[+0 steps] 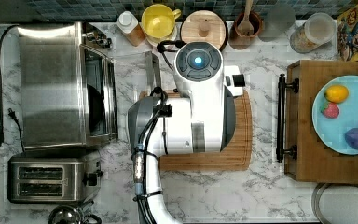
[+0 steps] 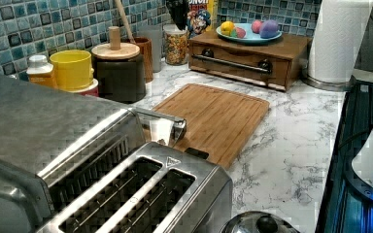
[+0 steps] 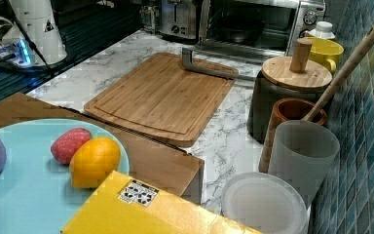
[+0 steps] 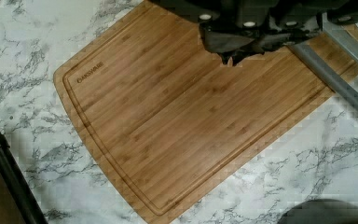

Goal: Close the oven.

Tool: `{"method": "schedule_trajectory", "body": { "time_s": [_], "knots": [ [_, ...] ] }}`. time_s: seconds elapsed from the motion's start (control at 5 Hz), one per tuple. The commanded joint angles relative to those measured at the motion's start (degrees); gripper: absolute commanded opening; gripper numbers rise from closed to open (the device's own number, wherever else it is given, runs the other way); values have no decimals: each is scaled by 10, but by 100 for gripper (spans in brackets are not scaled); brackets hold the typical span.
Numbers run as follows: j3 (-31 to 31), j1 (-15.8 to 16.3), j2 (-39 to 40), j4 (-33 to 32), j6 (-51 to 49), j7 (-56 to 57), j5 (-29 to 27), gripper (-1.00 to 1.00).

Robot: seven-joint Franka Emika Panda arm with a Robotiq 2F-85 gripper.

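The oven [image 1: 51,84] is a boxy stainless-steel box at the top view's left, and it also stands at the back in the right view as the oven [image 3: 253,24]. Its glass door hangs open and lies flat, with the bar handle [image 1: 152,70] out over the counter beside the wooden cutting board [image 3: 163,95]. From the wrist view, my gripper [image 4: 230,59] hovers above the cutting board [image 4: 182,126] with its dark fingertips together and nothing between them. The handle [image 4: 335,79] runs close beside it, apart from the fingers. My white arm [image 1: 196,102] covers most of the board from above.
A two-slot toaster [image 1: 51,179] sits beside the oven. Jars, a yellow mug [image 1: 159,21] and a utensil pot [image 1: 245,25] line the tiled back wall. A wooden drawer box [image 1: 307,121] carries a blue plate [image 1: 328,135] of fruit at the top view's right.
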State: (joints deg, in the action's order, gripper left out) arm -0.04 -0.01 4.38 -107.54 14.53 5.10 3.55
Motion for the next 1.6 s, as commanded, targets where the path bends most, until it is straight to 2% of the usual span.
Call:
{"method": "schedule_trajectory", "body": {
  "time_s": [0.2, 0.6, 0.8, 1.0, 1.2, 1.6],
  "knots": [
    [1, -4, 5, -11, 20, 66, -18, -100],
    [-27, -46, 5, -54, 92, 253, -147, -100],
    [-46, -59, 22, -50, 110, 365, -219, -100],
    [-53, -67, 82, -5, 62, 486, -290, -100],
    [-44, -62, 126, 18, 58, 570, -343, -100],
    [5, -80, 177, 14, 110, 720, -460, -100]
  ]
}}
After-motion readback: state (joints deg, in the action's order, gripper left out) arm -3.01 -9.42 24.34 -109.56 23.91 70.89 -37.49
